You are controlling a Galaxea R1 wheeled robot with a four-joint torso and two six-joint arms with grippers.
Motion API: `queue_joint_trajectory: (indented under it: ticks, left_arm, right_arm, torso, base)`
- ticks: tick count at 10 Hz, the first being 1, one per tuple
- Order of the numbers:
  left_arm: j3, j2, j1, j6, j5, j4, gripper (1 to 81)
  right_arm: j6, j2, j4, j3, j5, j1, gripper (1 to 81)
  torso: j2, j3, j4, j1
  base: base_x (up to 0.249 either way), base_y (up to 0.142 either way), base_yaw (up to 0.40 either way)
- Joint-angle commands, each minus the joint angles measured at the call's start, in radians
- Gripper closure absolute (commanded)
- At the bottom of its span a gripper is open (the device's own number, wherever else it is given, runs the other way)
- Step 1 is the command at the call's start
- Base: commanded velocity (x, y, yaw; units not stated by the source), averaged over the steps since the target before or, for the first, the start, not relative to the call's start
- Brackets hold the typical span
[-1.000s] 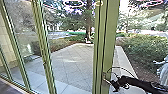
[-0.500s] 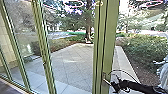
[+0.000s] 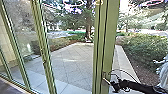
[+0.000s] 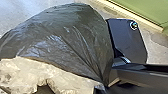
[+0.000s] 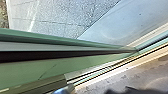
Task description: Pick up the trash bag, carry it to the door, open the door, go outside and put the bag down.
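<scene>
Evidently, door-opening was underway — right gripper [image 3: 113, 86] by the green door post [image 3: 111, 47], its grip impossible to tell; left gripper [image 4: 104, 85] held the trash bag [image 4: 67, 37] — and careful door movement came next.

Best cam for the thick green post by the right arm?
Head view: the post shows tall and upright, beside the arm. Right wrist view: close green frame, likely its lower part. Left wrist view: green surface, can't tell whose.

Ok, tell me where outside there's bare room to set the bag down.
The paving lies bare between the slim post and the thick post, back toward the tree. Crowded: low at the thick post, where the right arm reaches in, and further right, where bushes grow.
</scene>
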Motion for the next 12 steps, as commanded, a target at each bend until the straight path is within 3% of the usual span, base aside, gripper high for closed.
queue_joint_trajectory:
  ticks: [1,3,4,7,12]
  left_arm:
    - [0.002,0.001,-0.050,-0.004,0.054,-0.009,81.1]
    - [0.002,-0.002,-0.050,-0.004,0.054,-0.010,81.1]
    - [0.002,-0.002,-0.050,-0.004,0.054,-0.009,81.1]
    - [0.002,0.000,-0.044,-0.003,0.054,-0.007,81.1]
    - [0.002,0.000,-0.044,-0.003,0.055,-0.004,81.1]
  right_arm:
    - [-0.040,0.054,-0.022,0.059,-0.255,0.020,1.0]
    - [-0.038,0.054,-0.014,0.059,-0.255,0.037,1.0]
    - [-0.038,0.052,-0.008,0.059,-0.255,0.043,1.0]
    - [-0.038,0.040,-0.007,0.059,-0.255,0.080,1.0]
    - [-0.036,0.042,-0.008,0.059,-0.247,0.095,1.0]
  torso:
    - [0.000,-0.081,0.000,0.000]
    - [0.000,-0.140,0.000,0.000]
    - [-0.001,-0.085,-0.001,0.000]
    - [-0.002,-0.117,-0.002,0.000]
    - [-0.002,-0.115,-0.002,0.000]
  base:
    - [0.000,0.000,0.000]
    - [0.000,0.000,0.000]
    - [0.000,0.000,0.000]
    - [0.000,0.000,0.000]
    - [0.000,0.000,0.000]
